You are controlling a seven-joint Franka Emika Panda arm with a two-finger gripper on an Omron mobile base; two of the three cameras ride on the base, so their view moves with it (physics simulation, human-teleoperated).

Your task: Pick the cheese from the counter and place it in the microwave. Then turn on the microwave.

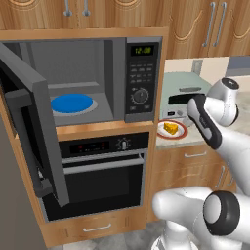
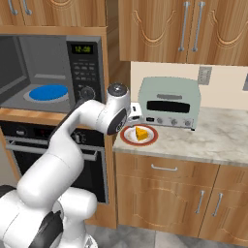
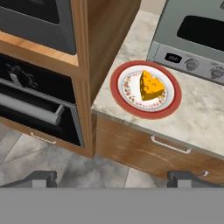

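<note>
You're on the approach: pincer (image 3: 112, 177) spread apart above the cheese (image 3: 151, 86) (probably well clear); lower, then close on it.

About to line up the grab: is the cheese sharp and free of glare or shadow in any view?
Hand view: cheese crisp on its red-rimmed plate, evenly lit, no glare. Left base view: cheese small and soft, arm close beside it. Right base view: cheese slightly blurred; toaster oven casts only a faint shadow on the counter.
</note>
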